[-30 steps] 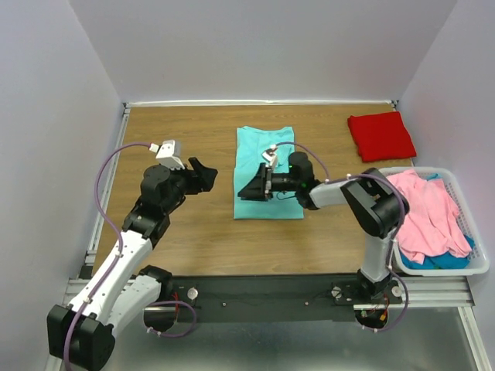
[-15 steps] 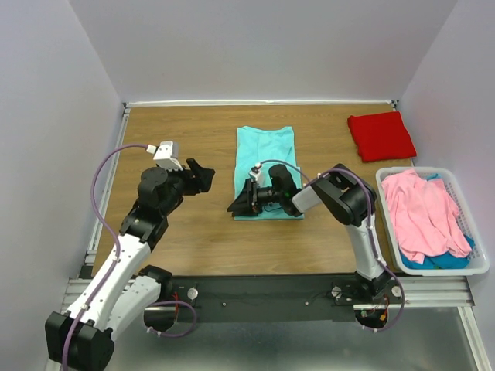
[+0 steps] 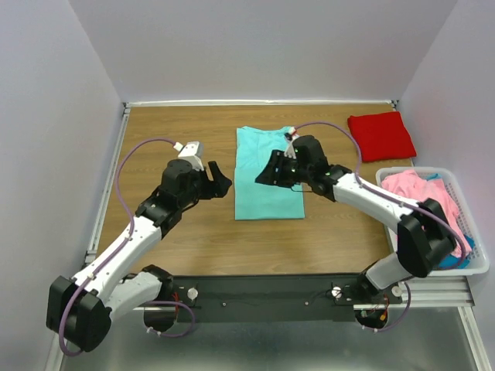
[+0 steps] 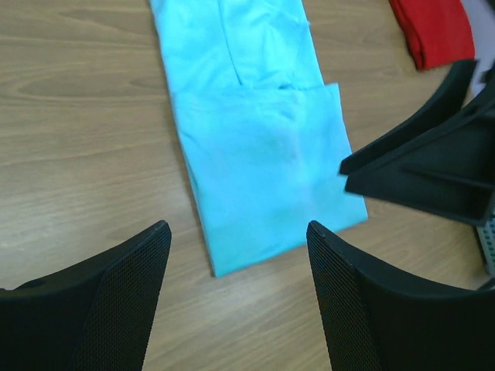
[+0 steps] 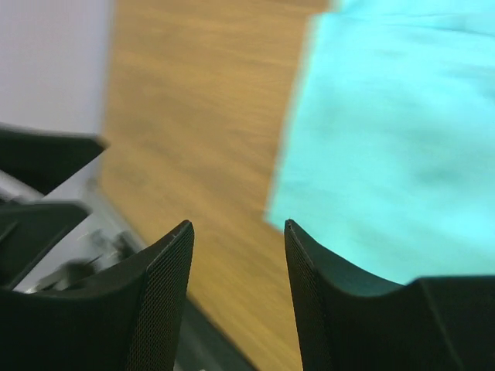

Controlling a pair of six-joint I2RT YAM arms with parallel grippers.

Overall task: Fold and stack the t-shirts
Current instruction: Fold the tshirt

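Note:
An aqua-teal t-shirt [image 3: 265, 170] lies flat mid-table as a long folded strip, also seen in the left wrist view [image 4: 259, 131] and the right wrist view [image 5: 402, 147]. A folded red t-shirt [image 3: 380, 135] sits at the back right, its corner showing in the left wrist view [image 4: 433, 31]. Pink [image 3: 421, 209] and blue-teal [image 3: 445, 259] t-shirts lie bunched in the basket. My left gripper [image 3: 223, 182] hovers open just left of the aqua shirt, holding nothing [image 4: 238, 232]. Above the shirt's right half, my right gripper [image 3: 265, 175] is open and empty [image 5: 238, 228].
A white plastic basket [image 3: 479, 267] stands at the table's right edge. Bare wood [image 3: 170, 131] lies left of the aqua shirt and in front of it. Walls close in the table on three sides.
The right arm has shifted a little to the right and back, still above the aqua shirt. The left gripper has moved right, closer to the shirt's left edge.

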